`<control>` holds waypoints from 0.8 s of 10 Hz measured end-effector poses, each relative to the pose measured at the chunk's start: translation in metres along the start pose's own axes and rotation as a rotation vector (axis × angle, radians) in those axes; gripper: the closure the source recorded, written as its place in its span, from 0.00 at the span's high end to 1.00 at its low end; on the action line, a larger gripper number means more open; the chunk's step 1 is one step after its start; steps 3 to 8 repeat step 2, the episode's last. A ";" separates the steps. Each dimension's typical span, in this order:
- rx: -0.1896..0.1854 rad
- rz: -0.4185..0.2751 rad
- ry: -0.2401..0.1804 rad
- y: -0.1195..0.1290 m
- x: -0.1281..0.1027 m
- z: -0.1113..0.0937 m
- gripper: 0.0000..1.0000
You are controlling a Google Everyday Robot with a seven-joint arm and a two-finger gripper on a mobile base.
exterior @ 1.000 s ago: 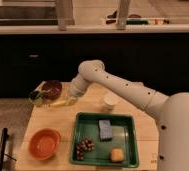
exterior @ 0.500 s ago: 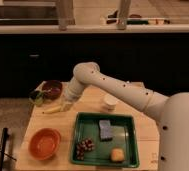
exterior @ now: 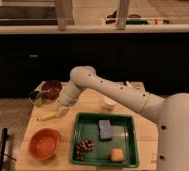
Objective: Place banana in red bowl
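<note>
End effector [exterior: 64, 106] is raised over the table's [exterior: 144, 131] left part, right at the banana's [exterior: 50, 115] right end; it grips the banana. Banana is held in the air, above and apart from the red bowl [exterior: 44, 143] at front left. Green tray [exterior: 133, 141] to the right holds a grey sponge [exterior: 105, 129], grapes [exterior: 84, 147], orange-brown lump [exterior: 118, 155]. Dark bowl [exterior: 52, 89] sits at back left, white cup [exterior: 108, 104] behind the tray.

Wooden table [exterior: 145, 131], gripper [exterior: 63, 106] holding banana [exterior: 48, 116] in the air, red bowl [exterior: 44, 143], green tray [exterior: 104, 139], possibly a dark bowl [exterior: 52, 89]
</note>
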 end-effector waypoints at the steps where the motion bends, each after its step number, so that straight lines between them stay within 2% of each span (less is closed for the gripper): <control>1: -0.007 -0.004 -0.011 0.003 -0.003 0.005 0.00; 2: -0.018 -0.008 -0.025 0.008 -0.007 0.013 0.00; 8: -0.018 -0.008 -0.025 0.008 -0.007 0.013 0.00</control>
